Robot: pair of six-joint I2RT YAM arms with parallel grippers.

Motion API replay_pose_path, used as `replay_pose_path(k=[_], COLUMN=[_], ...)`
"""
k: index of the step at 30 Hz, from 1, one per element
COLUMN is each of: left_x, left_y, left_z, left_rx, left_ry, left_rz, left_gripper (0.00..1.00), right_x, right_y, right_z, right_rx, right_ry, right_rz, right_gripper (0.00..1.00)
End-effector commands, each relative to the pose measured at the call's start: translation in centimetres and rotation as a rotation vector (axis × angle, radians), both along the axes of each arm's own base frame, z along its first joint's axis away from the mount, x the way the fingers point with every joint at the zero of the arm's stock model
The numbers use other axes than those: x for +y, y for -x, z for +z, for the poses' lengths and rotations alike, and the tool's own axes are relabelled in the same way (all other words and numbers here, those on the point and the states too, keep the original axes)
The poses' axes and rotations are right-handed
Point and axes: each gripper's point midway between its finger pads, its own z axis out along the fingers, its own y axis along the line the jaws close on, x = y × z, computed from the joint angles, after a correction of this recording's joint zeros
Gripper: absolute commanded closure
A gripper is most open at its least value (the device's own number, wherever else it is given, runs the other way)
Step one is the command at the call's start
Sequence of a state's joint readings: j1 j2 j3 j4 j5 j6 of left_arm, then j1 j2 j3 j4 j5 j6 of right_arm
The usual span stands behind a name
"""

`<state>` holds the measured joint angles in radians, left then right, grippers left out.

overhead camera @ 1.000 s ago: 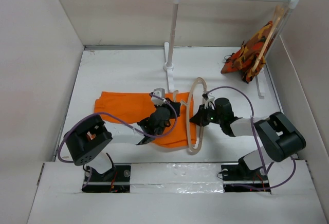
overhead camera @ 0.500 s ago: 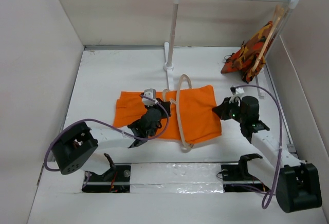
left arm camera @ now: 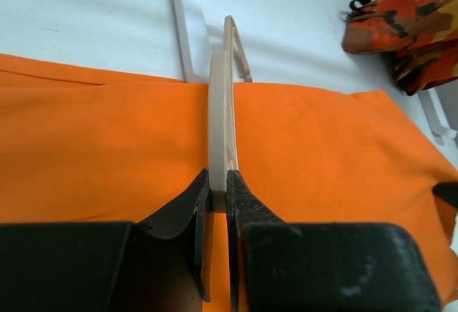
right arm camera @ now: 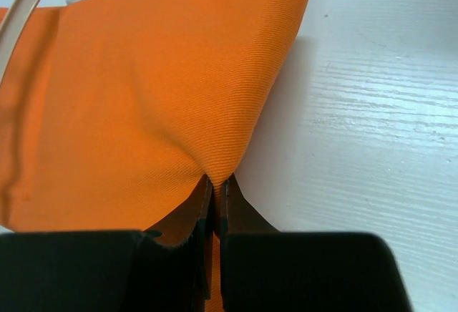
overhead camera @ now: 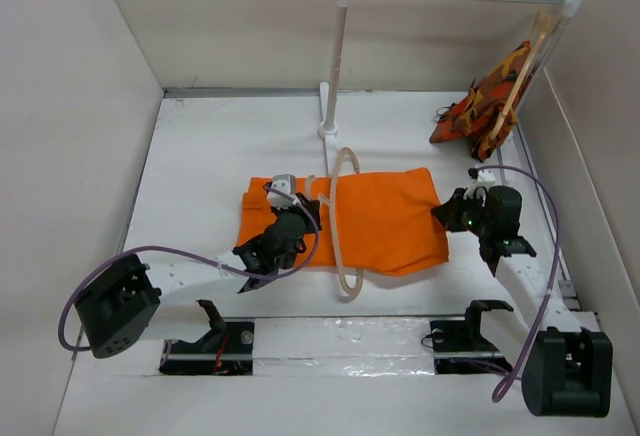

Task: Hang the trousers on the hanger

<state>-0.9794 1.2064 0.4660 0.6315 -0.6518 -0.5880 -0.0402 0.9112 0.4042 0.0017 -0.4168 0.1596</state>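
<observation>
Trousers (overhead camera: pixel 385 221) lay flat mid-surface (overhead camera: pixel 200 156), long axis 9-to-3. Hanger (overhead camera: pixel 334 241) stood on edge across them, left of cloth's middle, long axis 12-to-6. Left pincer (left arm camera: pixel 218 183) was clamped on hanger's thin wooden edge, reaching in from 8 o'clock. Right pincer (right arm camera: pixel 215 187) was pinched shut on trousers' 3 o'clock edge, cloth puckered at grip.

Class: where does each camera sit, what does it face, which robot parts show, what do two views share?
Top external: above and behind, looking down at the table; left arm, right arm show.
Left wrist: wrist-mounted, facing forward; jaws shut on the hanger.
Right wrist: same; jaws shut on the trousers.
Wrist views share trousers, hanger.
</observation>
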Motion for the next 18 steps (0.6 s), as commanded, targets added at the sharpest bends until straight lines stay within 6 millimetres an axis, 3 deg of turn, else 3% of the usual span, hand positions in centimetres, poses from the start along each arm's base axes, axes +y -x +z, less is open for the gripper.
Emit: replay_pose_path(k=[1,6,14,18], left_x=[2.7,3.6,2.2,2.9], left_y=[-1.0,-1.1,-1.2,-1.7], left_z=[0.6,1.4,3.5,4.7], left_rx=[-0.018,-0.030,-0.063,-0.086], left_ry=[-0.094,-0.092,-0.022,-0.038], left_rz=[0.101,0.128,0.083,0.126], left_gripper=[1.00,1.00,1.00,1.00], right_x=[-2.2,-2.1,-1.6,-2.0], right_y=[-1.3,-1.3,-1.2,-1.1], right_z=[1.5,1.0,-0.8,-1.3], right_rx=[-0.076,-0.060,-0.002,0.008], right_ry=[0.057,0.057,0.026,0.043], right_rz=[-0.086,-0.078,-0.048,-0.066], right_gripper=[1.00,1.00,1.00,1.00])
